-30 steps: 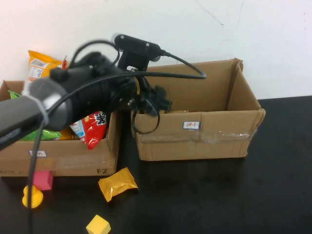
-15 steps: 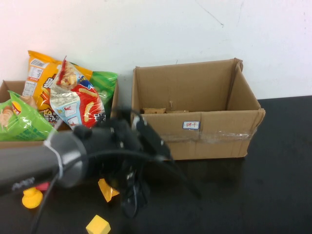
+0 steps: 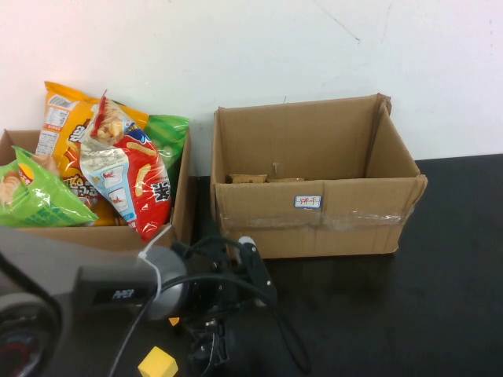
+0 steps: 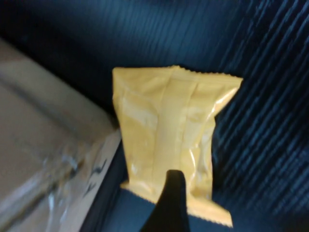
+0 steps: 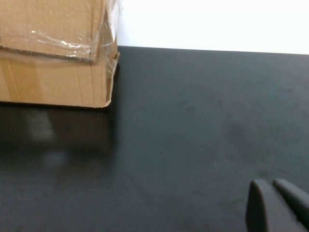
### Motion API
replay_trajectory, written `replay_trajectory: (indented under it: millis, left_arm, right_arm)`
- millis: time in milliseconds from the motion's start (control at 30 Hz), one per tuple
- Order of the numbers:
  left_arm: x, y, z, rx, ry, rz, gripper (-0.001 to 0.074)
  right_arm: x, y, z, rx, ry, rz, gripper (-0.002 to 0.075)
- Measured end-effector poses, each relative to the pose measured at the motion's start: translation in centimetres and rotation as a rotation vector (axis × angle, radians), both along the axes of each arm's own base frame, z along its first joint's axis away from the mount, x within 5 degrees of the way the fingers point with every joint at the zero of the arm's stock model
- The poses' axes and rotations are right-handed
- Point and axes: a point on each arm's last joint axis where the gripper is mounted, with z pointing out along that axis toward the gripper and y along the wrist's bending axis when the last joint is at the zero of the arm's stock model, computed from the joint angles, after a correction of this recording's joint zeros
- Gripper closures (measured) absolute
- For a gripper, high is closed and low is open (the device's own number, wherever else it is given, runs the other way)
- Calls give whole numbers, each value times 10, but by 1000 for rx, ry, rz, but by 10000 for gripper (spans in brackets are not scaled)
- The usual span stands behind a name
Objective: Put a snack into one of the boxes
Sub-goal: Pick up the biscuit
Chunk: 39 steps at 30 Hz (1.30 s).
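A yellow snack packet [image 4: 166, 140] lies flat on the black table beside the left box's taped front [image 4: 43, 159]. My left gripper [image 3: 209, 345] is low over it in front of the boxes, open and holding nothing. One dark finger [image 4: 170, 203] shows over the packet's near end; the other is out of frame. In the high view the arm hides the packet. The left box [image 3: 184, 216] holds several chip bags [image 3: 135, 177]. The right box [image 3: 318, 228] holds a brown packet [image 3: 248, 178]. My right gripper [image 5: 279, 205] is shut and empty above bare table.
A yellow block [image 3: 158, 363] lies on the table by the front edge, left of my left gripper. The right box's corner [image 5: 104, 72] shows in the right wrist view. The black table [image 3: 409, 314] stretches right of the arm. A white wall stands behind the boxes.
My left arm swung down from in front of the boxes to the table and now sits low over the yellow packet, covering it and the pink and yellow toys in the high view.
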Motion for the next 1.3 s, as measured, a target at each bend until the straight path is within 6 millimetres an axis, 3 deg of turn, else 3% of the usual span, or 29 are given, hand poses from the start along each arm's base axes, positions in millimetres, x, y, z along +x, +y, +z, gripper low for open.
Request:
replay_trajectory:
  millis: [167, 400, 667, 933, 1000, 1133, 1300]
  left_arm:
    - [8, 8, -11, 12, -9, 27, 119]
    - [20, 24, -10, -23, -41, 98, 119]
    - [26, 21, -18, -122, -49, 89, 155]
    - [27, 20, -28, -116, -36, 93, 261]
    - [28, 20, -28, -122, -40, 106, 316]
    - [30, 21, -28, -131, -50, 147, 514]
    - [25, 17, -25, -118, -49, 188, 546]
  right_arm:
    - [0, 0, 0, 0, 0, 0, 727]
    - [0, 0, 0, 0, 0, 0, 727]
    - [0, 0, 0, 14, 0, -5, 727]
    - [0, 0, 0, 16, 0, -6, 727]
    - [0, 0, 0, 16, 0, -6, 727]
    - [0, 0, 0, 16, 0, -6, 727]
    - [0, 0, 0, 16, 0, -6, 727]
